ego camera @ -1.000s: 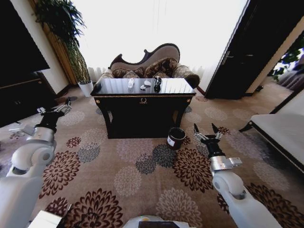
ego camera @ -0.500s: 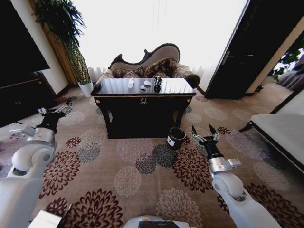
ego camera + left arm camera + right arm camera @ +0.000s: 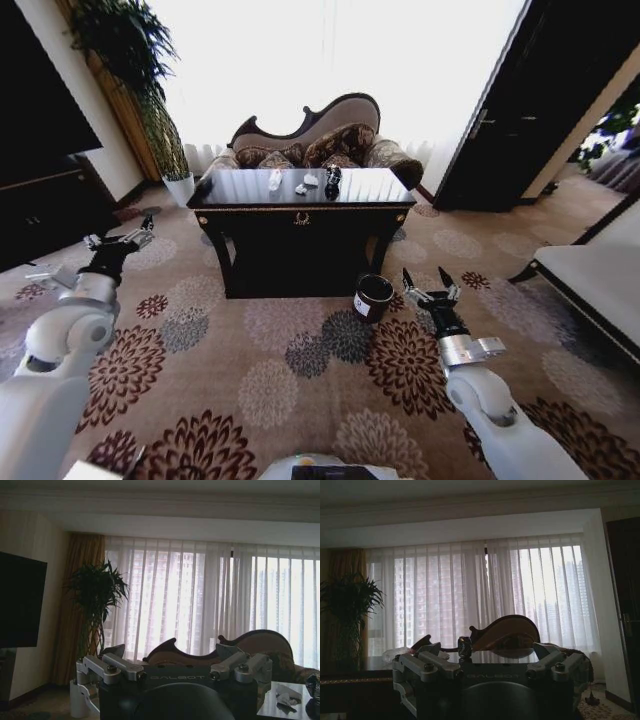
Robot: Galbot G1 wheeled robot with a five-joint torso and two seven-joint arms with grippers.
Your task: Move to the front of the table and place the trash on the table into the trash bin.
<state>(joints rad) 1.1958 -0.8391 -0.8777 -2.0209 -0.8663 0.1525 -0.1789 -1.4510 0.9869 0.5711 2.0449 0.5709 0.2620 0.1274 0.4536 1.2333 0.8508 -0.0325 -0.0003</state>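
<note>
The dark glossy table [image 3: 240, 187] stands ahead at the middle of the head view. On its top lies the trash: white paper wads [image 3: 275, 178] and a small black drink can. The black trash bin [image 3: 373, 297] sits on the carpet by the table's front right leg. My left gripper [image 3: 120, 234] hangs open, left of the table. Just right of the bin, my right gripper [image 3: 425, 281] is open and empty. The left wrist view shows its gripper [image 3: 172, 669], a wad [image 3: 288, 699] and the can [image 3: 312, 683]. The right wrist view shows its gripper [image 3: 490, 666], the can [image 3: 464, 646] and a wad [image 3: 395, 653].
An ornate sofa [image 3: 320, 135] stands behind the table before a bright curtained window. A tall plant in a white pot [image 3: 180, 185] is at the back left, beside a dark cabinet [image 3: 40, 200]. A dark door [image 3: 500, 110] and a pale bench [image 3: 590, 285] are on the right. Patterned carpet lies in front.
The whole head view has shifted a little: the table and bin sit slightly lower and closer. Both grippers stay open and empty.
</note>
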